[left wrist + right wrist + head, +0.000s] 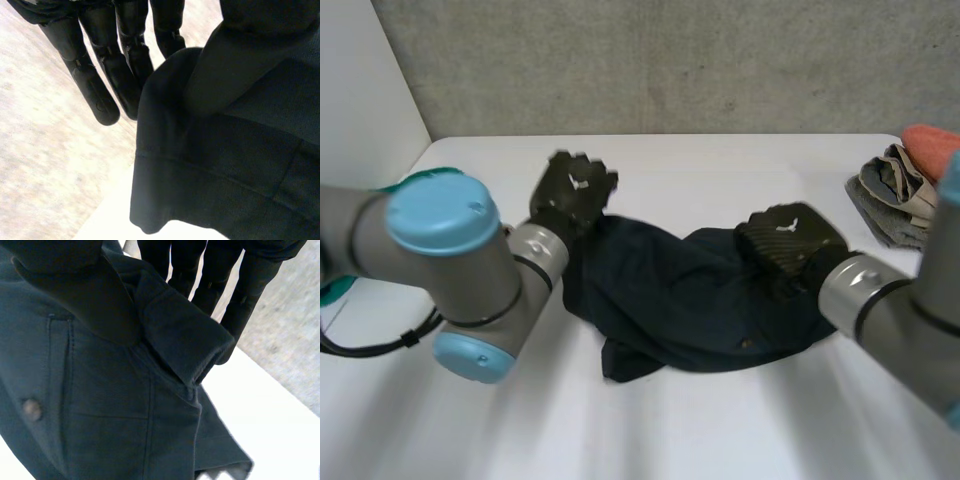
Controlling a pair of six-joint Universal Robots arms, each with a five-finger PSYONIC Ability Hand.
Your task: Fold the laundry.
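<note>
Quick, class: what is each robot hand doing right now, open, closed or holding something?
Left robot hand: pinching the dark navy fabric garment at its edge.
Right robot hand: pinching the same garment's folded band.

No legible text, labels, brands, numbers or signs visible.
</note>
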